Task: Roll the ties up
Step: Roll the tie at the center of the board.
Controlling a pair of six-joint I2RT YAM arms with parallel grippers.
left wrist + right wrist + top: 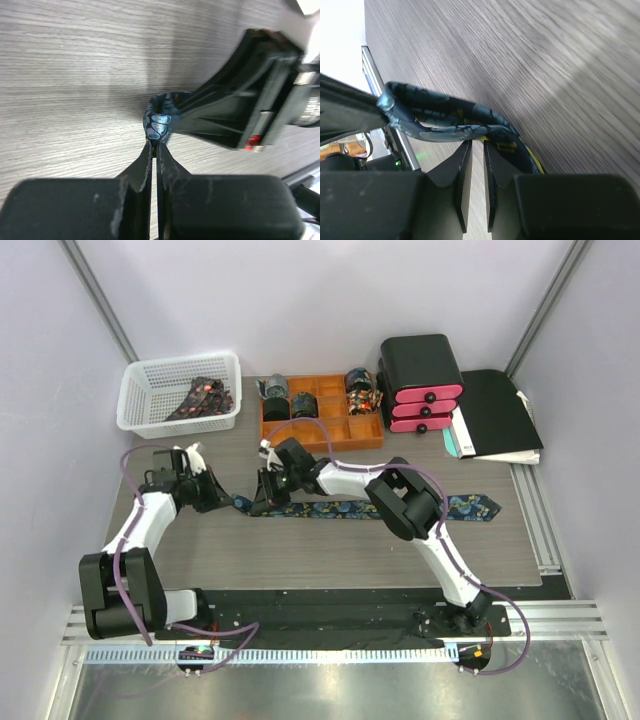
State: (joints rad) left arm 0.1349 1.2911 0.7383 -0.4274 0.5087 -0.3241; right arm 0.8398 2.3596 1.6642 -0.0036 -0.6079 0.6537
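Tie [159, 122] end pinched in left claw [156, 144] tips.

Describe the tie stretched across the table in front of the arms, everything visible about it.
The tie is a long, narrow strip of dark navy fabric with a small teal and gold pattern. It lies flat on the wood-grain table, running left to right, with its wide pointed end at the right. Its narrow left end is lifted and folded back into a small loop. The left hand is shut on that loop's tip; the right hand appears to pinch the fold beside it.
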